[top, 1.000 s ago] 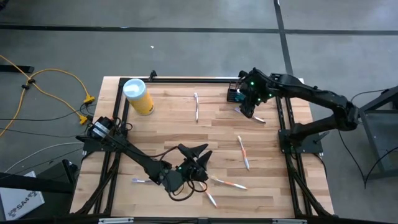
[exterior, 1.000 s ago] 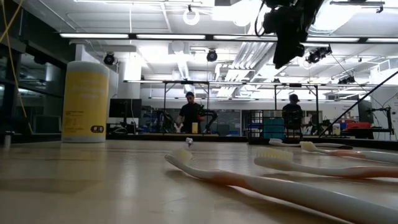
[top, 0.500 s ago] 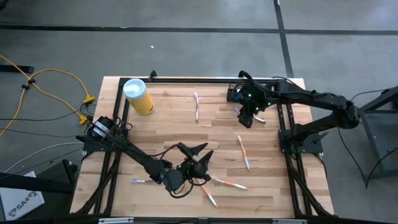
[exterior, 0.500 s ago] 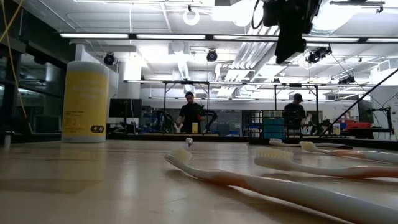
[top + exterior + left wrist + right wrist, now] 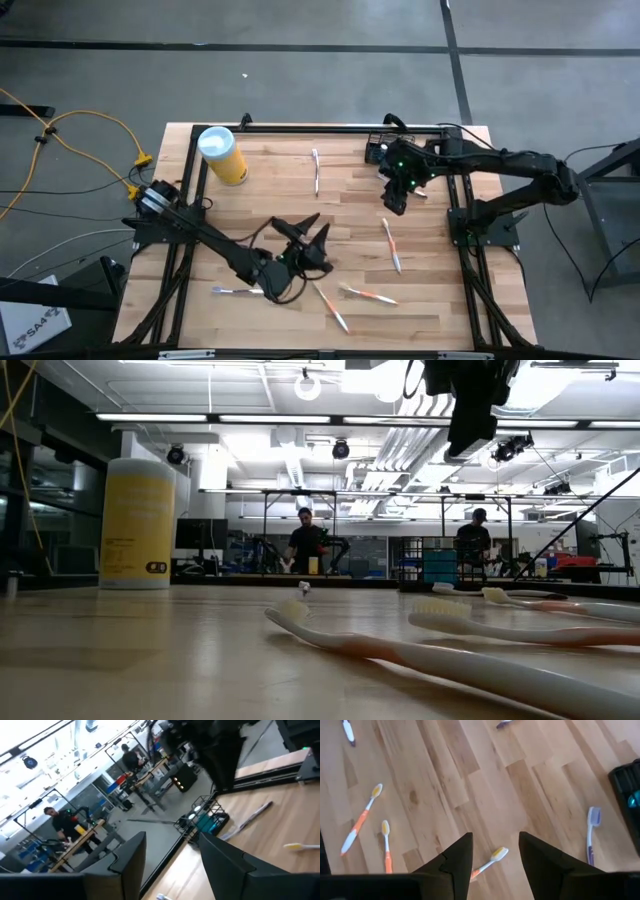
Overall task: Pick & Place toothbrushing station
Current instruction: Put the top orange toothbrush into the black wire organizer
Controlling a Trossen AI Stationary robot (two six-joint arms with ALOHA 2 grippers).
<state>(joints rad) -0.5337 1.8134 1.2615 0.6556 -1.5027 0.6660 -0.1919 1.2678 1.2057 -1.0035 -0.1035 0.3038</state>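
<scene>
The toothbrushing station, a small black wire-mesh basket [image 5: 377,152], stands on its base at the table's far right; it shows with teal things inside in the left wrist view [image 5: 206,817] and as a dark corner in the right wrist view [image 5: 627,785]. My right gripper [image 5: 393,200] is open and empty, above the table, just near of the basket [image 5: 495,862]. My left gripper [image 5: 300,236] is open and empty over the table's middle, its fingers pointing toward the basket [image 5: 170,865]. In the low view the basket [image 5: 425,565] stands far off on the right.
A yellow canister with a white lid [image 5: 222,155] stands at the far left. Several toothbrushes lie loose on the wood: one at the far middle [image 5: 316,172], one right of centre [image 5: 391,245], and others near the front [image 5: 368,294]. A black frame rail [image 5: 310,128] runs along the far edge.
My right gripper has moved from beside the basket toward the table's near edge, staying open. My left gripper has moved toward the far edge and a little left, its fingers still spread. The basket and the toothbrushes have stayed where they were.
</scene>
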